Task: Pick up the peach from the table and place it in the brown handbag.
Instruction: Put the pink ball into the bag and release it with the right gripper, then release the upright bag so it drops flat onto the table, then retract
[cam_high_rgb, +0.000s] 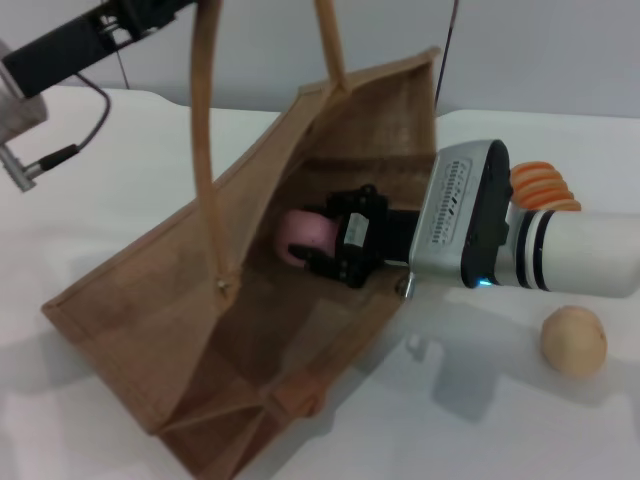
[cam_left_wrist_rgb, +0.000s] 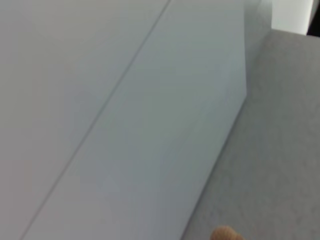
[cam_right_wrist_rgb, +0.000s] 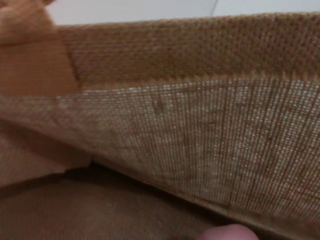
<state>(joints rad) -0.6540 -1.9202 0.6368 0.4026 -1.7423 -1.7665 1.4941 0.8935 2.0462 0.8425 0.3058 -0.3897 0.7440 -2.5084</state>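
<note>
One right gripper inside the brown handbag, jaws clamped on the peach.

Soft, even room light falls from overhead, and the white table looks bright without glare. Faint grey shadows pool at lower right of the head view. The brown handbag is dim inside. Both wrist views are soft; the weave blurs toward the edges.

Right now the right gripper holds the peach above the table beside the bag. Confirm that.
Not quite. The right gripper does hold the peach, but inside the open bag, not beside it over the table. The head view shows it.
</note>
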